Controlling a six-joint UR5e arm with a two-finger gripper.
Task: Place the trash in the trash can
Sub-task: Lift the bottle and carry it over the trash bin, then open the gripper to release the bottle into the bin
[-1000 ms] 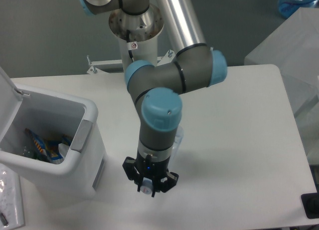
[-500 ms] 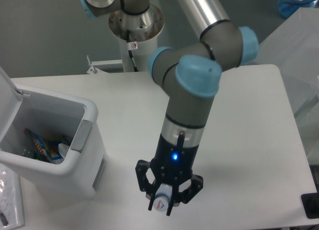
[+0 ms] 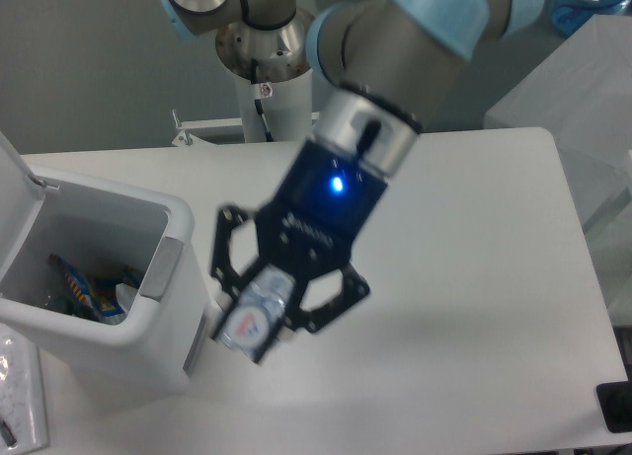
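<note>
We see the claw (image 3: 265,312) gripping the bottle (image 3: 253,317) endwise; it may slip out short of the can (image 3: 176,240) to its left.

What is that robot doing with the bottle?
The robot arm's gripper is holding a crushed plastic bottle up in the air, just beside the white trash can. The can's lid is open, and some colourful trash already lies inside. The bottle is not in the can yet.
</note>
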